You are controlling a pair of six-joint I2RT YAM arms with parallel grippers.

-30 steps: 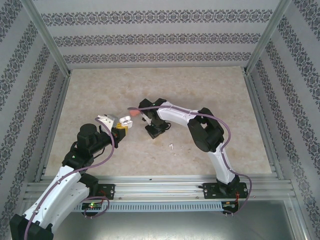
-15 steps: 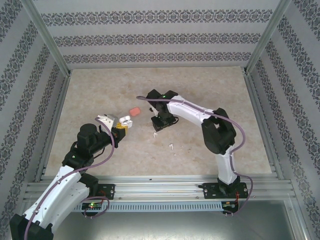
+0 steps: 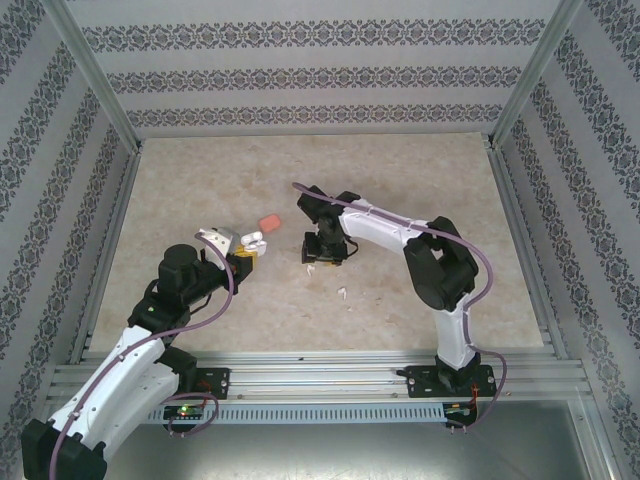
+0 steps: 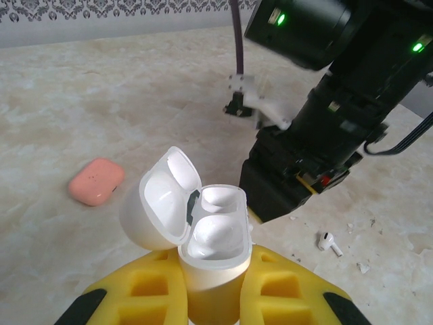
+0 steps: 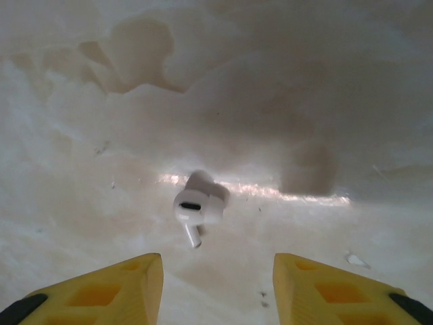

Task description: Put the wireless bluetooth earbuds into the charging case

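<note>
- Left jaws closed on white charging case (image 4: 213, 237), held upright with its lid hinged open, left of centre.
- Right jaws open, above a white earbud (image 5: 198, 206) lying on the counter (image 3: 450, 180), not touching it.
- Second white earbud (image 3: 343, 293) near, toward the near edge.
- Pink case (image 3: 268, 222) shut, just beside the white one.
- Bare counter behind and at both sides; patterned walls (image 3: 320, 80) well apart.

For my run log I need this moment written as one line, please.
left gripper: shut on open white case | right gripper: open, over white earbud lying on table | pink case: closed, on table
</note>
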